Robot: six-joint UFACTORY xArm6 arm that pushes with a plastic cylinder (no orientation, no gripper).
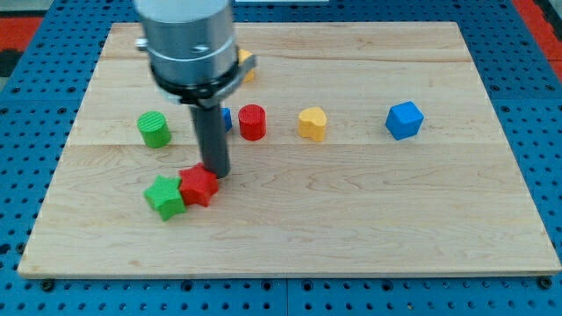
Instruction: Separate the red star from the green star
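The red star (198, 186) is sitting low on the counter (369, 219), touching the green star (164, 196) at its 8 o'clock. The end effector, a bare rod holding nothing, is resting its tip (215, 174) at the red star's 1 o'clock.

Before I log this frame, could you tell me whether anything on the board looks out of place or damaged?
Nothing looks damaged or spilled. The red star and green star sit touching near the view's lower left, with my tip at the red star's upper right edge. A blue block behind the rod and a yellow block near the top are partly hidden.
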